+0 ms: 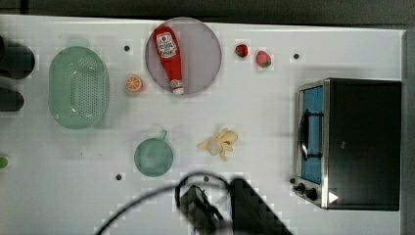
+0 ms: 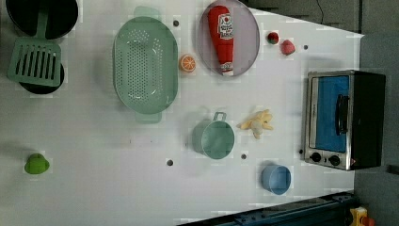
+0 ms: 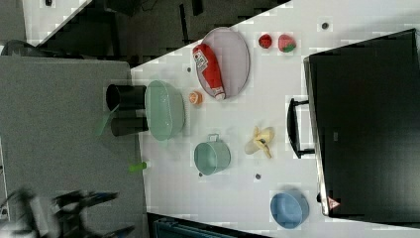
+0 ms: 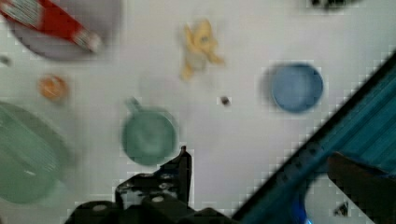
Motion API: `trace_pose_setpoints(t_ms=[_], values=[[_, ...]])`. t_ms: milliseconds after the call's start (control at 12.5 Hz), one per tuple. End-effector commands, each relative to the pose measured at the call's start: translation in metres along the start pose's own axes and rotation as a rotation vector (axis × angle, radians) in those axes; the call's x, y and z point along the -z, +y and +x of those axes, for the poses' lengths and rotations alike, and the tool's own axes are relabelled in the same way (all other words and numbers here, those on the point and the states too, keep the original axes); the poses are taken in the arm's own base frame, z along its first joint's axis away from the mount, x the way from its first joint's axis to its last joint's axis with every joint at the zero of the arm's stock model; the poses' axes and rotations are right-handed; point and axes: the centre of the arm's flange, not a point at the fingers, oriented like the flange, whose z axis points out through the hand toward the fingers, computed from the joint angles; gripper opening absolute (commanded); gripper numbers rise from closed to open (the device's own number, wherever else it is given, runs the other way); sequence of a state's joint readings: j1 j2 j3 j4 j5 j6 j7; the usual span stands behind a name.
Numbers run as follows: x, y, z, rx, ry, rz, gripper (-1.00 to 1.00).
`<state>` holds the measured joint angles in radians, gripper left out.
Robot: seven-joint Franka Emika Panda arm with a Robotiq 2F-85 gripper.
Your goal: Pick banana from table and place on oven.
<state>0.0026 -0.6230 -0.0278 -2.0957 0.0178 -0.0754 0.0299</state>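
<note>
Black gripper [image 4: 184, 161] blurred, partly cut off

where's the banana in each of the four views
top view: banana lies on the table, left of the oven.
left view: banana just right of the green cup.
right view: banana by the oven's door handle.
wrist view: banana between the ketchup plate and the blue bowl.
shared landmark: the green cup beside it.
</note>
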Motion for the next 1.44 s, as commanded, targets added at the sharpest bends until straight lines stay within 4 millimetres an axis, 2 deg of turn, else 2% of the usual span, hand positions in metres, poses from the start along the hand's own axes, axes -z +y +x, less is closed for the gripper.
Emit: trace_pose_setpoints(t_ms=[80, 320, 560, 800, 1040, 1440], values=[[-0.034, -0.012, 0.026, -0.076, -0.020, -0.038, 1.00], [-0.078, -0.033, 0.046, -0.076, -0.042, -0.067, 1.00], [-0.146, -0.057, 0.070, -0.077, -0.057, -0.090, 1.00], [-0.210, -0.071, 0.089, -0.082, -0.035, -0.071, 1.00], [-0.277, -0.073, 0.100, -0.094, -0.032, -0.071, 1.00], [-0.384, -0.064, 0.110, -0.113, -0.018, -0.071, 1.00]])
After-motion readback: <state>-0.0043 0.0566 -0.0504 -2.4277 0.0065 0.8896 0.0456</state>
